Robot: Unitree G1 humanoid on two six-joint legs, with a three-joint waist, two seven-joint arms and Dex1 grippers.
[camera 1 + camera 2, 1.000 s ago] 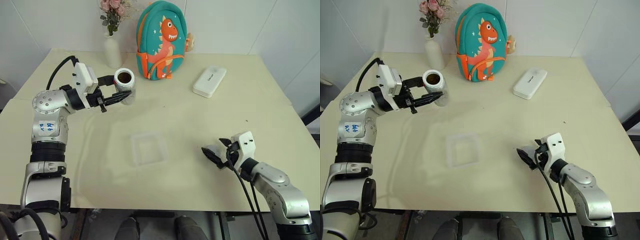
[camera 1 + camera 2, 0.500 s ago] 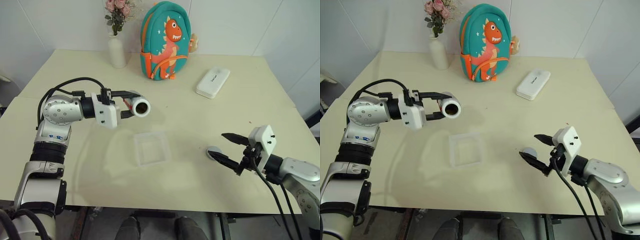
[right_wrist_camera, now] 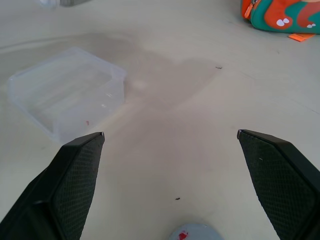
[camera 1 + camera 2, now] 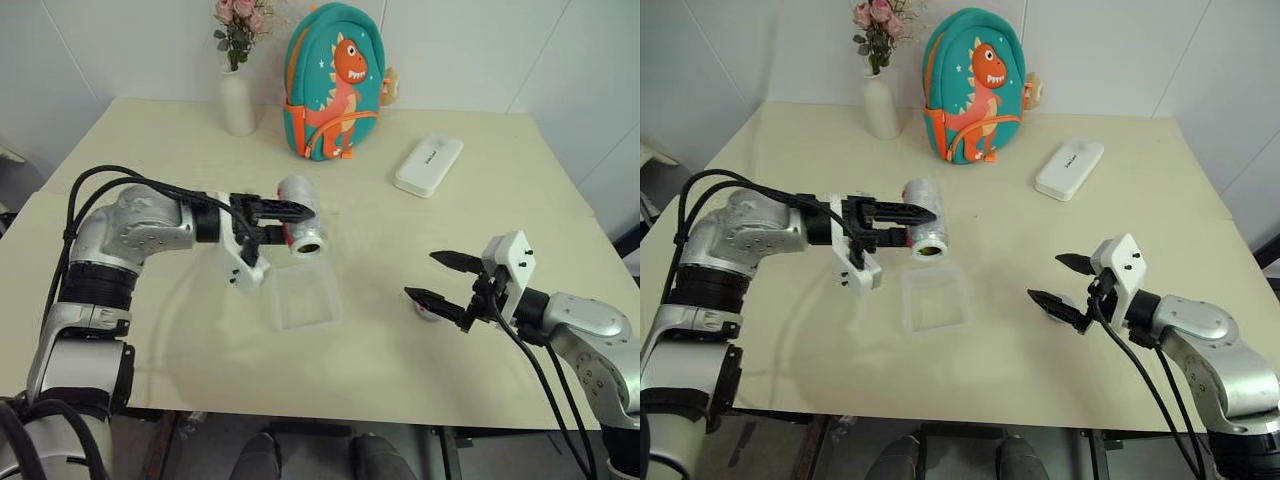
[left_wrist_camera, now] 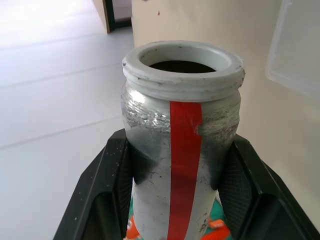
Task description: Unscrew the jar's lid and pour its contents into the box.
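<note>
Above the box, left claw clamped on tilted open jar, right claw spread wide, empty, over lid

Silver-grey arms, black cables, white wrist housings, textured black fingers.

1. We see bare table all around the box, so it can be approached from either side.
2. Above the box's far edge, the left gripper and its jar block the way.
3. The lid lies beneath the right gripper.
4. The backpack, vase and white case crowd the far edge.
</note>
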